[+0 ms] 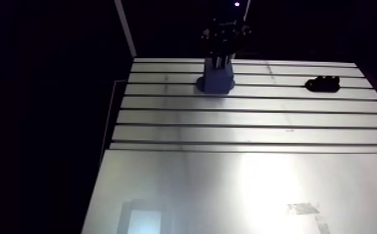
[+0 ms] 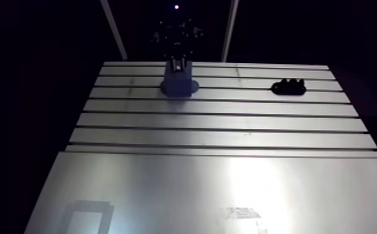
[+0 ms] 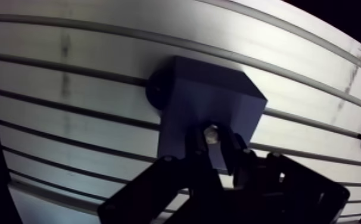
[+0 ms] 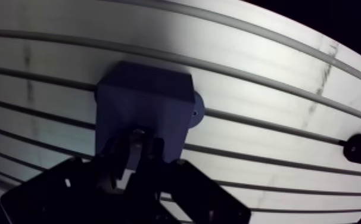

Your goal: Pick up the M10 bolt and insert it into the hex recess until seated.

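A dark blue block (image 3: 214, 98) with the hex recess stands on the slotted aluminium table (image 1: 247, 168), toward its far side. My gripper (image 3: 214, 146) hangs right over the block and is shut on the M10 bolt (image 3: 211, 134), whose pale metal shows between the two dark fingers (image 3: 196, 149). The bolt sits at the block's top face; how deep it reaches into the recess is hidden by the fingers. In the arm view the gripper (image 1: 222, 61) comes down onto the block (image 1: 216, 81).
A small black holder (image 1: 323, 83) lies on the table to the right of the block, apart from it. A pale rectangular patch (image 1: 142, 219) shows near the table's front left corner. The table's left edge (image 1: 113, 124) drops into darkness.
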